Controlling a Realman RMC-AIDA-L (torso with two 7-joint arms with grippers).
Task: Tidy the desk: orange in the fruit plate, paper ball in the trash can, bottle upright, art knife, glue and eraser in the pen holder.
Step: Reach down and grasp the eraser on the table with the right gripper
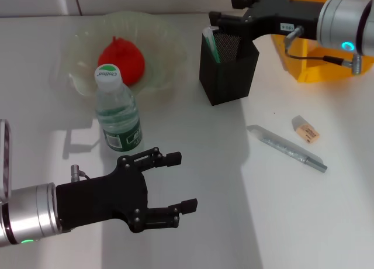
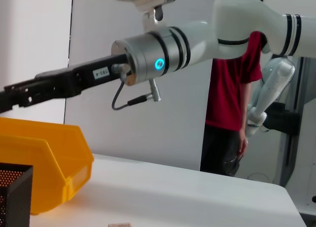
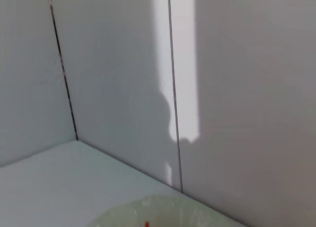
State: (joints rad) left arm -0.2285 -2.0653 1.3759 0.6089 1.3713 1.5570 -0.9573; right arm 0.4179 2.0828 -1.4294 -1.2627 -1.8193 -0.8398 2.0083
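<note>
The orange (image 1: 121,59) lies in the pale green fruit plate (image 1: 160,35) at the back left. Just in front of the plate the bottle (image 1: 118,111) stands upright with its white cap on. The black mesh pen holder (image 1: 229,64) holds a green-and-white stick, the glue (image 1: 211,45). My right gripper (image 1: 222,8) hovers open over the holder's rim with nothing between its fingers. The silver art knife (image 1: 286,147) and the eraser (image 1: 305,130) lie on the table to the right. My left gripper (image 1: 183,182) is open and empty near the front, below the bottle. The paper ball is out of view.
The yellow trash can (image 1: 315,61) stands behind my right arm at the back right, and also shows in the left wrist view (image 2: 44,168) beside the pen holder (image 2: 12,192). A person in red (image 2: 232,89) stands beyond the table.
</note>
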